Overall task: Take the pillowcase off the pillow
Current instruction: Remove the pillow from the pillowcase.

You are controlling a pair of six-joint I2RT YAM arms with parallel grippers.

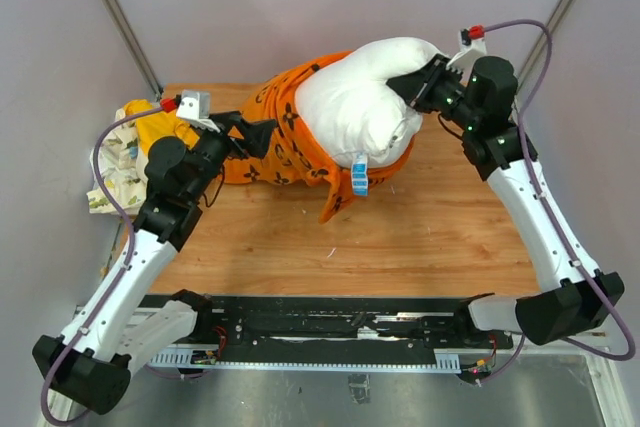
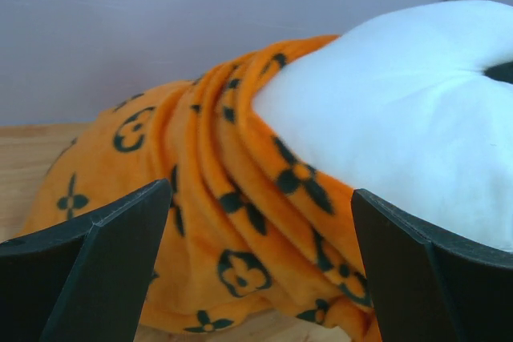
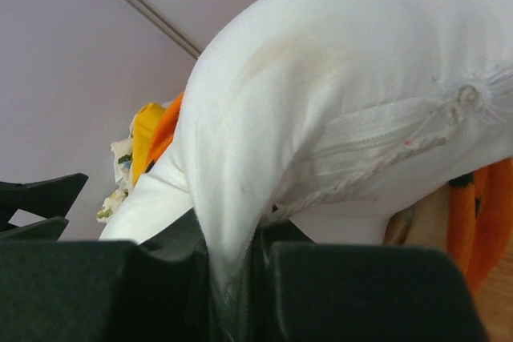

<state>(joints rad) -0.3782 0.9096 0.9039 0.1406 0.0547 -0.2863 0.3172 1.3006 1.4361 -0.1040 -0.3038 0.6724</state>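
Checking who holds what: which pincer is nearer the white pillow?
Right. The right pincer pinches a corner of the pillow; the left pincer hangs open by the orange pillowcase, off the pillow.

From above, the end of the pillow (image 1: 365, 97) toward 9 o'clock is buried inside the pillowcase (image 1: 285, 147). The right gripper (image 1: 425, 87), at 2 o'clock, sinks its jaws into a fold of the pillow, hiding their tips. The print on the blue-and-white tag (image 1: 359, 175) is too small to read. At 9 o'clock the yellow cloth (image 1: 150, 125) and floral cloth (image 1: 105, 187) lie partly behind the left arm (image 1: 175, 182). In the left wrist view the pillow runs off the edge at 3 o'clock, and both jaws are cut off at 6 o'clock. In the right wrist view the pillow overruns the edge at 12 and 3 o'clock.
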